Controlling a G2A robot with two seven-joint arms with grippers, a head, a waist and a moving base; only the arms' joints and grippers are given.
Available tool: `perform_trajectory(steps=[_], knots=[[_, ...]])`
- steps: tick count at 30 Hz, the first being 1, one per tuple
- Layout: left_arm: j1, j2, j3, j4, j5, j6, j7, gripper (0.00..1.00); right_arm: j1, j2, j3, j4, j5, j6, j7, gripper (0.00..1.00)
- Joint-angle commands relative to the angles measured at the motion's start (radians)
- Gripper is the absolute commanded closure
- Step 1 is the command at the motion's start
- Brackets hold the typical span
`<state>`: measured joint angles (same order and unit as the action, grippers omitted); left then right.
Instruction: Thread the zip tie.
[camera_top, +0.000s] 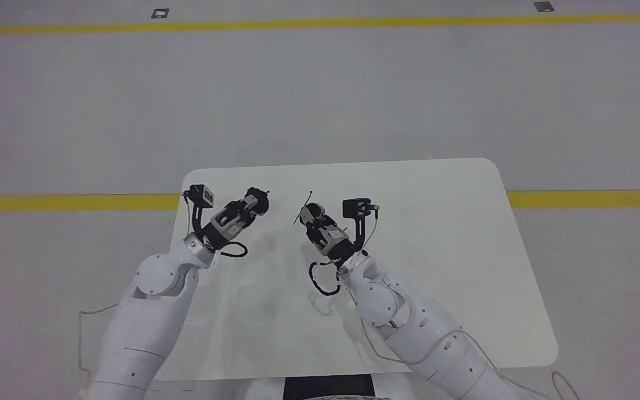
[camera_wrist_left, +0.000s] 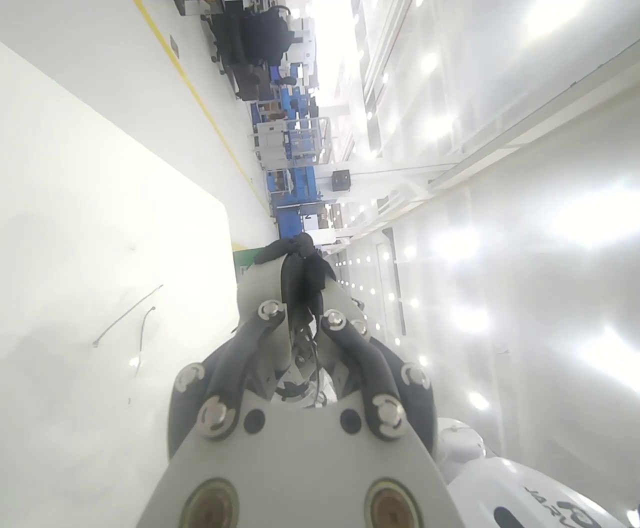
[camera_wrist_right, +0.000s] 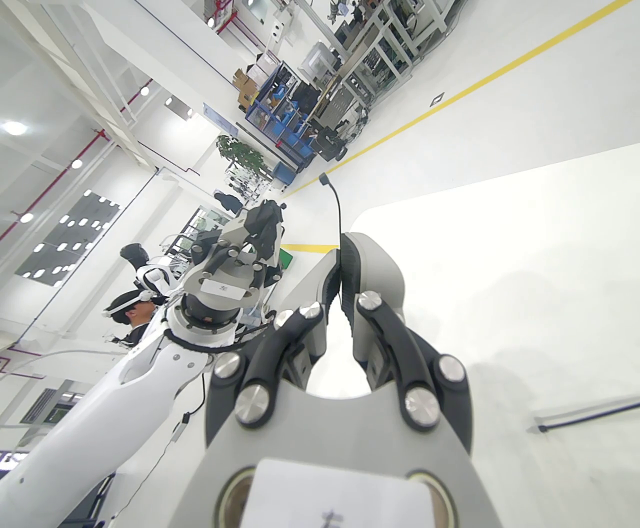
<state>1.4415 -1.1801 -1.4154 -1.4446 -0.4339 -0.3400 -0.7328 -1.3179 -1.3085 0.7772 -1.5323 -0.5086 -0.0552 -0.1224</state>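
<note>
A thin black zip tie (camera_wrist_right: 338, 205) stands up from my right gripper (camera_wrist_right: 341, 250), which is shut on it about midway; its small head is at the free upper end. In the top view the right gripper (camera_top: 308, 212) hovers over the far part of the white table (camera_top: 450, 200), and the zip tie (camera_top: 305, 200) pokes out as a fine line. My left gripper (camera_top: 258, 197) is a short way to its left, apart from it. The left gripper (camera_wrist_left: 297, 250) is shut, its black pads pressed together; I cannot tell whether anything is between them.
Two loose thin ties (camera_wrist_left: 127, 315) lie on the table beside the left gripper. Another tie (camera_wrist_right: 580, 412) lies flat on the table near the right gripper. The table's rounded far corner (camera_wrist_right: 370, 212) is close behind the grippers.
</note>
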Motion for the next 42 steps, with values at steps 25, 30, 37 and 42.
perform_trajectory(steps=[25, 30, 37, 42], knots=[[-0.13, -0.094, -0.178, 0.226, 0.014, 0.0, -0.484, 1.0, 0.0, 0.0, 0.0, 0.0, 0.0, 0.0, 0.0, 1.0], [-0.13, -0.094, -0.178, 0.226, 0.014, 0.0, -0.484, 1.0, 0.0, 0.0, 0.0, 0.0, 0.0, 0.0, 0.0, 1.0], [-0.13, -0.094, -0.178, 0.226, 0.014, 0.0, -0.484, 1.0, 0.0, 0.0, 0.0, 0.0, 0.0, 0.0, 0.0, 1.0], [-0.13, -0.094, -0.178, 0.226, 0.014, 0.0, -0.484, 1.0, 0.0, 0.0, 0.0, 0.0, 0.0, 0.0, 0.0, 1.0]])
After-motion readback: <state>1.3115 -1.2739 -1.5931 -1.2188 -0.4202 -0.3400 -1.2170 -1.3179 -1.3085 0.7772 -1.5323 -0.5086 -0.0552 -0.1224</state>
